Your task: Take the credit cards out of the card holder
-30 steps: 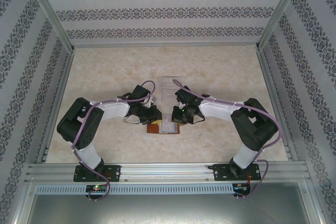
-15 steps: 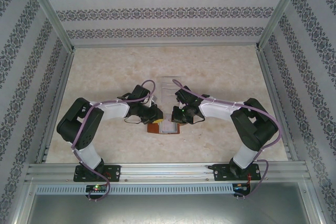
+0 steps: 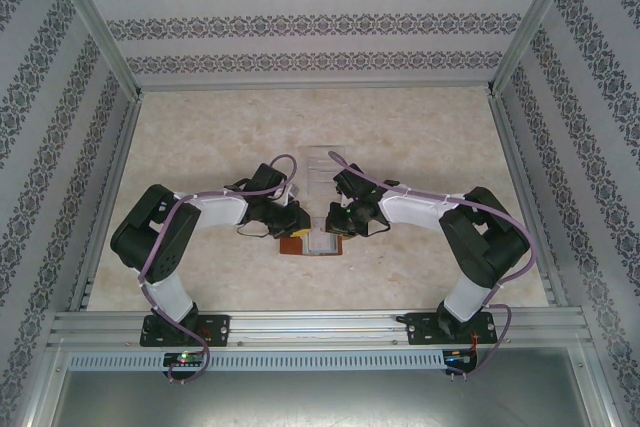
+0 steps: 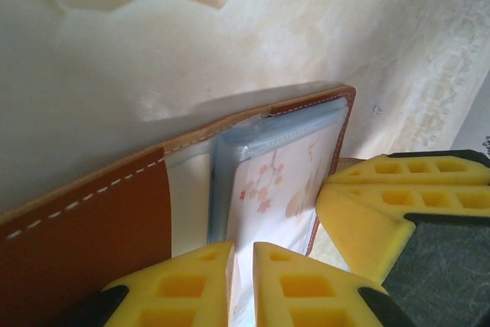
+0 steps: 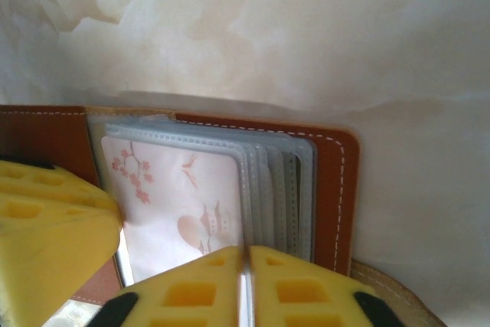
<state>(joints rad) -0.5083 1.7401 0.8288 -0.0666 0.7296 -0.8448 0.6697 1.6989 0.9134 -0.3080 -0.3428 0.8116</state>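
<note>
card holder (image 3: 312, 240) open flat on table (image 3: 420, 147), one gripper at each side. Blossom-print credit card (image 5: 180, 197) in its front clear pocket (image 5: 253, 181). Likely light, stiff, slick: pinch free edge, slide out. left gripper (image 4: 243, 281): narrow gap, clamped or not cannot tell. right gripper (image 5: 245, 289): jaws together.

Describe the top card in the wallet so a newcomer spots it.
On the marbled table, near its middle, lies an open brown wallet. Topmost inside is the card: whitish-pink with blossom print, unlike the plain grey sleeves fanned beside it.
</note>
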